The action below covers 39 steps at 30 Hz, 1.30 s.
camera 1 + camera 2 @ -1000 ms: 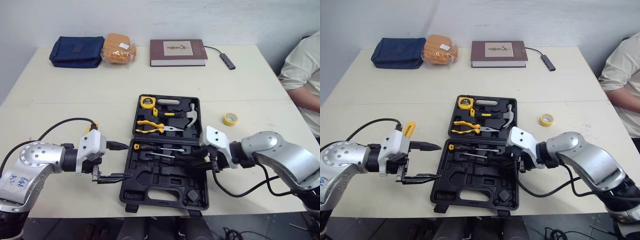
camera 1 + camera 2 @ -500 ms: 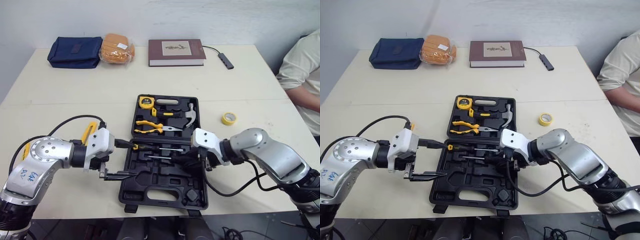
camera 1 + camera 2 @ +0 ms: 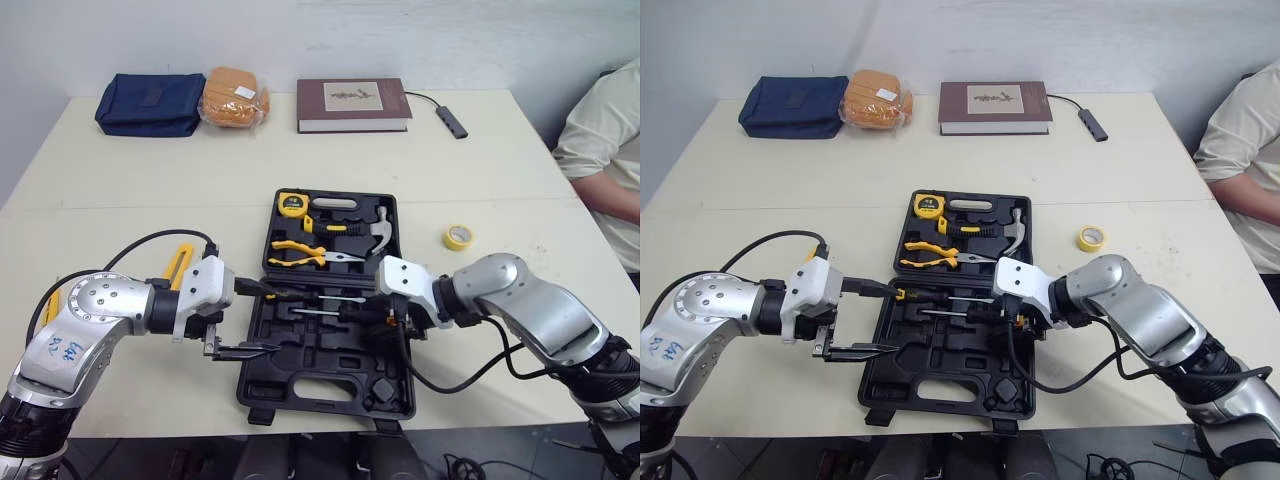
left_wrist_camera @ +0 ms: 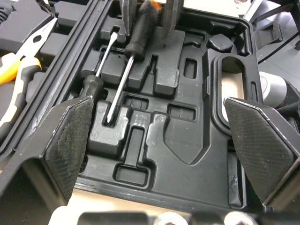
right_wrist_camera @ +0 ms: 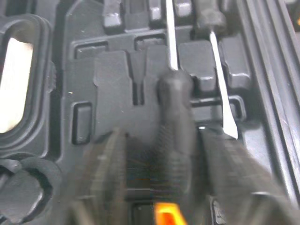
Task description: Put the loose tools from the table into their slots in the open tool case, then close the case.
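One cream counter (image 3: 150, 190) against a pale wall carries one open black case (image 3: 330, 385) at its near middle. The left hand (image 3: 262, 320), fingers spread wide, hovers at the case's left edge. The right hand (image 3: 378, 318) straddles the black handle of one screwdriver (image 5: 173, 108) in the near half. A second screwdriver (image 3: 300, 295) lies just beyond. The far half holds one hammer (image 3: 375, 232), one pliers (image 3: 300, 250) and one tape measure (image 3: 293, 204). One yellow tape roll (image 3: 459, 237) lies right of the case.
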Each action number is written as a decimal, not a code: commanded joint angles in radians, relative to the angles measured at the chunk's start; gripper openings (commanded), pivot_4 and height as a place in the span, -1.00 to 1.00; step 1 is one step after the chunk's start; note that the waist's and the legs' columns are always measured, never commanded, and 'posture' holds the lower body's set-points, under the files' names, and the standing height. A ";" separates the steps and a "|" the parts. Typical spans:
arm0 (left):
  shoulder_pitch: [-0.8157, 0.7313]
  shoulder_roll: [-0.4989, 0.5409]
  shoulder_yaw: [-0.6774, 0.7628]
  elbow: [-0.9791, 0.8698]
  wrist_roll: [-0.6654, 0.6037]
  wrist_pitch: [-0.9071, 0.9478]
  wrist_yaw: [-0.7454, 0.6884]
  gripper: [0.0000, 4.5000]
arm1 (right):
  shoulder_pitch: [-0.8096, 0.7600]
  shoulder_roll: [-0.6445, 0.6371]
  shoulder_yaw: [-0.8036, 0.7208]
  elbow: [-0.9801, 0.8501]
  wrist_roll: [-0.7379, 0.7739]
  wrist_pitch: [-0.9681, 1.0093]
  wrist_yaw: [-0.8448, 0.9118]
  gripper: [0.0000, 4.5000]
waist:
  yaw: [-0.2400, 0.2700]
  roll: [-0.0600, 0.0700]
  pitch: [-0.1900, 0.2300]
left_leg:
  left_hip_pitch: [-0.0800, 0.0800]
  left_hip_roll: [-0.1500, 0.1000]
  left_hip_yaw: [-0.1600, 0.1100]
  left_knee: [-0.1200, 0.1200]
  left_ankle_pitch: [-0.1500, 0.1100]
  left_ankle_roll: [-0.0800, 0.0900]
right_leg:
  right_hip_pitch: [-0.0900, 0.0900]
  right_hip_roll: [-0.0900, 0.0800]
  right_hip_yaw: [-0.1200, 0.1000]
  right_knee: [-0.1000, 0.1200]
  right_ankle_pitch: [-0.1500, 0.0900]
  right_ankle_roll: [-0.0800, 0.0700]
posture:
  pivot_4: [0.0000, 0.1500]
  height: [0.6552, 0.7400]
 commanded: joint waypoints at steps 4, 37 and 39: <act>-0.015 -0.010 0.001 -0.031 -0.025 0.019 0.006 1.00 | 0.035 0.078 -0.148 -0.019 0.088 -0.107 -0.004 0.98 | 0.001 0.000 0.000 | 0.000 0.000 0.000 0.000 0.000 0.000 | 0.000 0.000 0.000 0.000 0.000 0.000 | 1.00 1.00; -0.065 -0.039 -0.007 -0.051 -0.047 0.075 0.030 1.00 | 0.174 0.232 -0.111 0.254 -0.036 -0.310 -0.010 -0.97 | -0.001 0.000 0.000 | 0.001 0.001 0.000 0.003 0.000 -0.001 | 0.002 0.002 0.001 0.002 0.000 0.000 | 1.00 1.00; -0.067 -0.038 -0.009 -0.049 -0.044 0.073 0.029 1.00 | 0.176 0.215 -0.080 0.268 -0.076 -0.292 -0.020 -0.97 | -0.001 0.000 0.000 | 0.002 0.001 0.000 0.002 0.000 -0.001 | 0.002 0.002 0.001 0.002 0.000 0.000 | 1.00 1.00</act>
